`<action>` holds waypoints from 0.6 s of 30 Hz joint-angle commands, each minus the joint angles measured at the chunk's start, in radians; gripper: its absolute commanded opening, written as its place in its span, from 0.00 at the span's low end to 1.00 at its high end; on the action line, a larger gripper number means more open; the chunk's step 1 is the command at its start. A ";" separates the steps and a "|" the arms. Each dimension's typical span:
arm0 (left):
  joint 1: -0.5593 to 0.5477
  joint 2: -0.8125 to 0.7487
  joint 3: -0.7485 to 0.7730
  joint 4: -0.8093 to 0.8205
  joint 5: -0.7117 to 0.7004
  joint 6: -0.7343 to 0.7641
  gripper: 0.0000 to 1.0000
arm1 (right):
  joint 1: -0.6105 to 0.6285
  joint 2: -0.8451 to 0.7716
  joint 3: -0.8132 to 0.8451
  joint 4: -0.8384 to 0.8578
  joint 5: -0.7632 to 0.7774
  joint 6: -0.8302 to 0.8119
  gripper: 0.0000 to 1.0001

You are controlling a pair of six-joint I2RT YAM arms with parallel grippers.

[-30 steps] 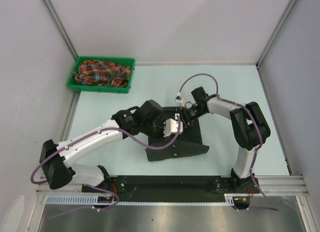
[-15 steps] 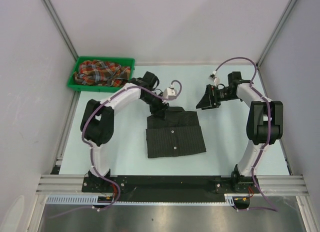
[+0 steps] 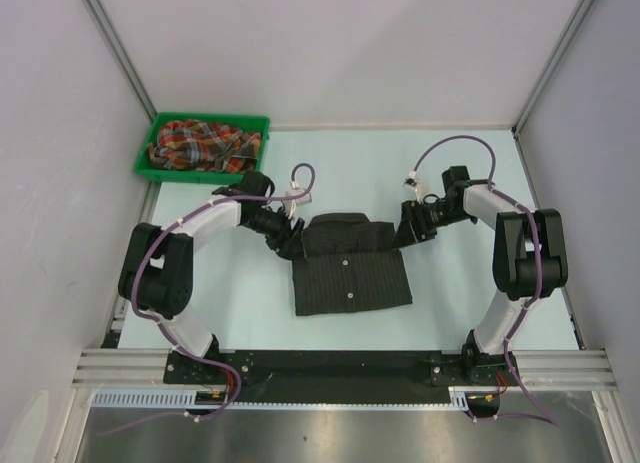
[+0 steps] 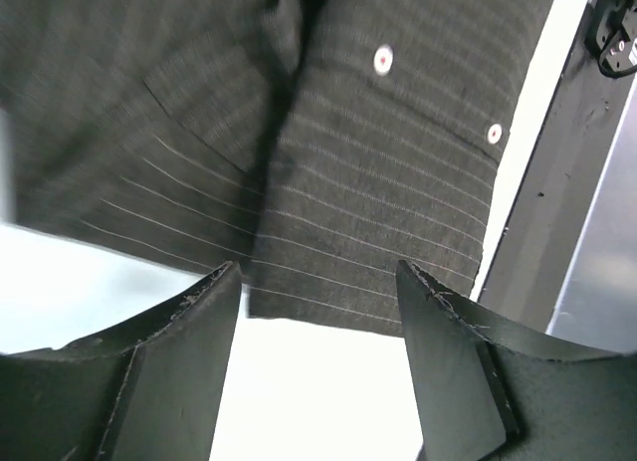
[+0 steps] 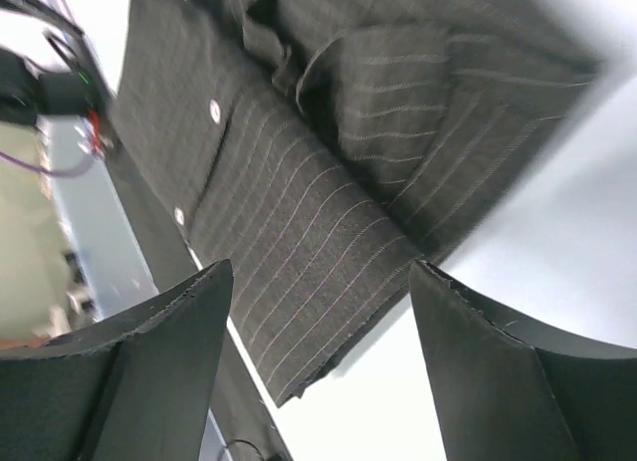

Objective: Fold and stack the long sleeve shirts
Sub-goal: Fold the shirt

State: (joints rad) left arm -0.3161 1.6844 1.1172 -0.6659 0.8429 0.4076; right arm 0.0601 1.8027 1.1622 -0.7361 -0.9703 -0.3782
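- Black, scuffed fingers point(image 4: 179, 361) of my left gripper point(image 4: 318, 282): spread apart with nothing between them and no cloth touched. Pale table point(image 3: 470, 283) shows in the gap, with the shirt's striped edge beyond the fingertips.
- My right gripper point(image 5: 320, 277) is the same: jaws apart and empty, just off the cloth's edge.
- Both hang low at the far corners of the black pinstriped shirt point(image 3: 350, 273), one on each side. My judgement is that this mirrored stance suits a two-handed fold or a tidy-up of the far edge. I cannot tell from here which is intended.
- The black pinstriped shirt lies in the middle of the table as a compact rectangle with the placket facing up. Two white buttons point(image 4: 382, 59) are visible. The far band looks thicker and rumpled, and the near part lies flat.
- The plaid shirt point(image 3: 205, 143) is crumpled in the green bin point(image 3: 195, 176) at the far left corner, well apart from both arms.
- Judgement: one shirt is roughly folded, the other is untouched, and there is no stack yet.
- Hidden or unclear:
  - In the overhead view my left wrist covers the shirt's far left corner.
  - The sleeves are not visible, so I cannot confirm they are tucked under.
  - The right wrist view is smeared along its far side.
  - The plaid shirt's sleeves and collar cannot be picked out in the heap.
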 commanded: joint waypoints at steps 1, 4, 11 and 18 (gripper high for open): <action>-0.003 0.001 -0.048 0.101 0.013 -0.082 0.69 | 0.044 -0.028 -0.022 0.047 0.091 -0.076 0.75; -0.003 0.026 -0.050 0.100 0.010 -0.089 0.69 | 0.063 0.004 -0.030 0.067 0.105 -0.083 0.71; -0.003 0.070 -0.063 0.106 0.001 -0.082 0.65 | 0.076 0.044 -0.030 0.067 0.130 -0.116 0.63; -0.003 0.086 -0.074 0.094 -0.010 -0.064 0.57 | 0.076 0.046 -0.027 0.079 0.165 -0.111 0.63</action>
State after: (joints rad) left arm -0.3218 1.7660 1.0512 -0.5846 0.8322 0.3363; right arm 0.1322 1.8439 1.1297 -0.6895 -0.8402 -0.4683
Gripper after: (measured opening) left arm 0.581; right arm 0.588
